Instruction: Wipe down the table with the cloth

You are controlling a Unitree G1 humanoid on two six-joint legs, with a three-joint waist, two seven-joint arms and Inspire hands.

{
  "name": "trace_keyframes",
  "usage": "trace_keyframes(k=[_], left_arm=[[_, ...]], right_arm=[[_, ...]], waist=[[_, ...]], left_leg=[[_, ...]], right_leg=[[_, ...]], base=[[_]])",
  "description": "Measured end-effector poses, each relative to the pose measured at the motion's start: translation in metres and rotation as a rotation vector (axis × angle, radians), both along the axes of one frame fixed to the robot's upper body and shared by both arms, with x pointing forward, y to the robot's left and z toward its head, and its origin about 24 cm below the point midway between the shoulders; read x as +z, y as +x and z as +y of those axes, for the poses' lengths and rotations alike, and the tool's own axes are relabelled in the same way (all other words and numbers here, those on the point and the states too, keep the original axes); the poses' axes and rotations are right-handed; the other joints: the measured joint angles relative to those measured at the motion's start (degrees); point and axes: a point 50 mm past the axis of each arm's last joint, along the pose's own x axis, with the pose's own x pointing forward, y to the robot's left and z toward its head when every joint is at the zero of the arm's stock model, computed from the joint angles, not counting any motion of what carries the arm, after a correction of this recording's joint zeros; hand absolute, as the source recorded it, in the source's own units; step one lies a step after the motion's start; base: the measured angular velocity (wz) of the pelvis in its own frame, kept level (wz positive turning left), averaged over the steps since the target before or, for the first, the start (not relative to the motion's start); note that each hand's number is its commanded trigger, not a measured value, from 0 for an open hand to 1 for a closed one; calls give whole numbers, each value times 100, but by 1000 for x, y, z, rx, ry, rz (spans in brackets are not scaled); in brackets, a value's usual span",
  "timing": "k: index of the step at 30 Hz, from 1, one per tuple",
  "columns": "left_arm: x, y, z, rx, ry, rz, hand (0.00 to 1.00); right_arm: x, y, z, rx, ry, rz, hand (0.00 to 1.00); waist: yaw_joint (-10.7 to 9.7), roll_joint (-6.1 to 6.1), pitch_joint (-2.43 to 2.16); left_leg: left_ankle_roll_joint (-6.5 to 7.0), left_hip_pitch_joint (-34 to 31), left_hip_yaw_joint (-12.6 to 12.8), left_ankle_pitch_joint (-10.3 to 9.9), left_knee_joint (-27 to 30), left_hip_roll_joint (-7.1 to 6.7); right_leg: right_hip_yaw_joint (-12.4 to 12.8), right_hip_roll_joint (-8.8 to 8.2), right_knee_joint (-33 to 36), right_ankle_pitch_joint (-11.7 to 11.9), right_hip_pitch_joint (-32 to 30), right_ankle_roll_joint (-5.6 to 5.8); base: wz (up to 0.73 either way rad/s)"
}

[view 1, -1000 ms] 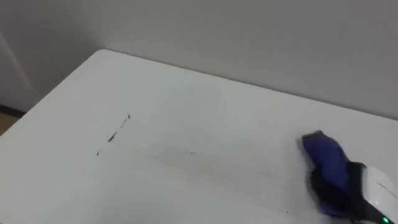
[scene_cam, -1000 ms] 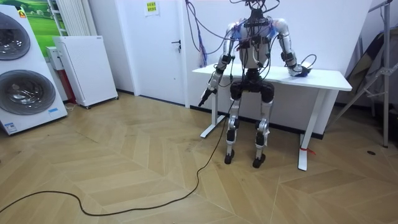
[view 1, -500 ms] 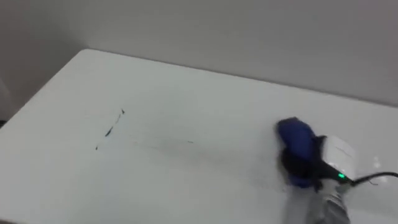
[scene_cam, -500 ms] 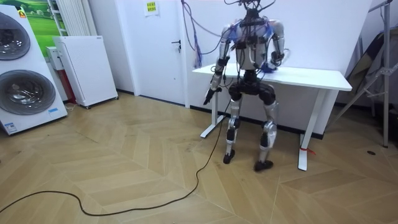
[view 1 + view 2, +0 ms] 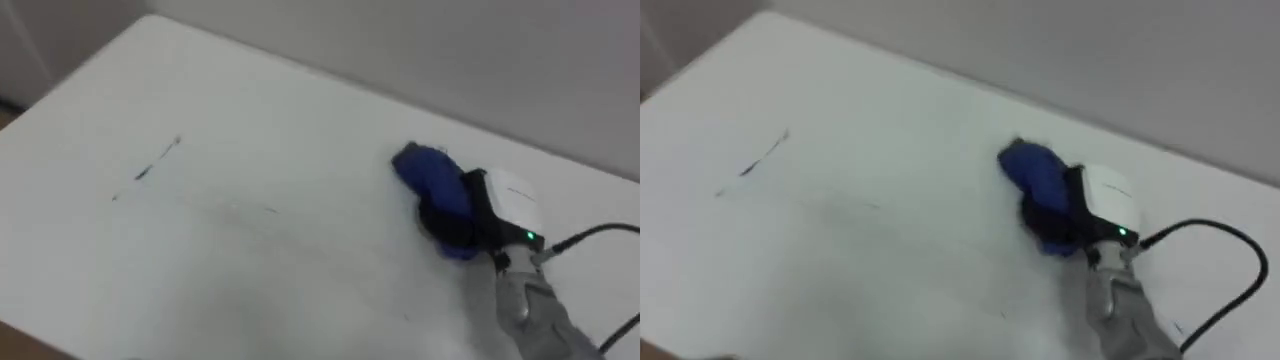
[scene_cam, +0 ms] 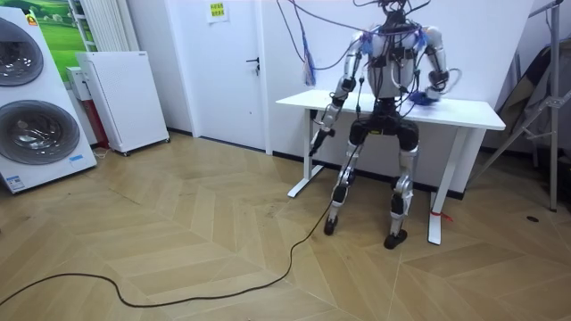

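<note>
**Cloth [image 5: 428,172] gripped in right hand [image 5: 468,222] on the table [image 5: 260,270]**

Robot's standing at the white table, with its left hand [image 6: 318,142] hanging by its side below the edge. Right hand's fingers are curled round the blue cloth, which sits on the top, right of middle. Thin pen marks [image 5: 158,160] lie well off to the left.

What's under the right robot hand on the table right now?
A crumpled blue cloth, on the white tabletop. The right robot hand covers the cloth's right part, and the table surface beneath cannot be seen.
</note>
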Motion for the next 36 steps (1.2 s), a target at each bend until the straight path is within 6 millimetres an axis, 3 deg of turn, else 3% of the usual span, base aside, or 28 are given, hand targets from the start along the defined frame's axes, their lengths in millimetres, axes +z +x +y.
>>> trace_keyframes(k=[1,4,8,9,10,11,13,16,18,20,23,25,27,30,32,36], left_arm=[[-1,-2,-4,-5,-12,0,0],[-2,-5,-6,-1,-15,11,0],[-6,-5,-18,-45,-43,36,0],[-8,-7,-23,-52,-54,51,0],[-9,-7,-26,-60,-61,61,0],[-10,-9,-27,-56,-63,70,0],[-11,-8,-30,-58,-63,92,0],[-12,-2,-31,-67,-50,89,0],[-11,-3,-31,-61,-38,93,0],[-9,-7,-30,-39,-31,95,0],[-7,-7,-26,-23,-12,93,0],[-5,-9,-19,-8,26,84,0],[-2,-12,-10,28,68,72,0],[2,-12,-3,63,98,37,0],[2,-13,-3,73,94,31,0],[2,-7,-3,59,109,6,0]], right_arm=[[-1,-10,-14,-50,-19,10,100],[-3,-23,-24,-129,-19,17,100],[-4,-15,-8,-142,10,17,100],[-2,-7,6,-102,32,15,100],[0,-1,23,-45,44,4,100],[1,3,33,-14,57,-2,100],[10,23,81,168,87,-11,100],[15,33,126,331,137,-25,100],[13,30,137,375,160,-23,100],[4,20,132,344,188,-15,100],[-8,3,119,291,207,-52,100],[-17,-22,94,176,206,-81,100],[-23,-60,53,-18,164,-103,100],[-26,-102,9,-224,71,-100,100],[-26,-116,-8,-296,29,-89,100],[-28,-121,-18,-351,5,-63,100]], waist=[[-81,-7,-12],[-139,-22,-41],[-48,70,-52],[23,164,-37],[139,251,-37],[219,280,-37],[364,427,-37],[460,530,-20],[407,543,-19],[288,520,-36],[-153,445,-54],[-370,368,-98],[-559,262,-160],[-609,120,-175],[-720,112,-178],[-679,134,-187]], left_leg=[[-7,29,111,18,-32,41],[-16,13,233,22,96,199],[-65,32,327,55,235,246],[-63,57,386,54,247,245],[-45,100,512,43,209,222],[-16,142,537,27,149,161],[144,154,619,-77,-96,-170],[149,118,621,-73,-283,-297],[178,70,581,-90,-297,-350],[217,69,462,-101,-343,-434],[287,183,370,-87,-374,-496],[333,282,417,-63,-427,-541],[413,376,540,-96,-459,-611],[520,436,727,-182,-458,-684],[580,481,737,-226,-456,-732],[644,606,849,-335,-454,-750]], right_leg=[[-73,50,-66,-76,7,-48],[-74,207,-25,-218,2,-203],[53,282,97,-323,-89,-274],[192,356,77,-314,-112,-284],[380,426,77,-247,-169,-368],[477,442,87,-228,-207,-388],[673,468,91,-115,-398,-440],[800,470,167,-66,-605,-459],[891,458,181,-76,-622,-430],[907,427,146,-62,-562,-397],[892,421,-86,-20,-300,-326],[906,411,-306,29,-107,-256],[977,380,-490,88,98,-169],[1161,334,-599,152,151,-67],[1162,339,-652,181,222,-49],[1072,374,-641,231,334,-68]], base=[[-17],[-22],[-10],[-40],[-46],[-56],[-44],[-7],[2],[21],[35],[30],[2],[-18],[-7],[-15]])
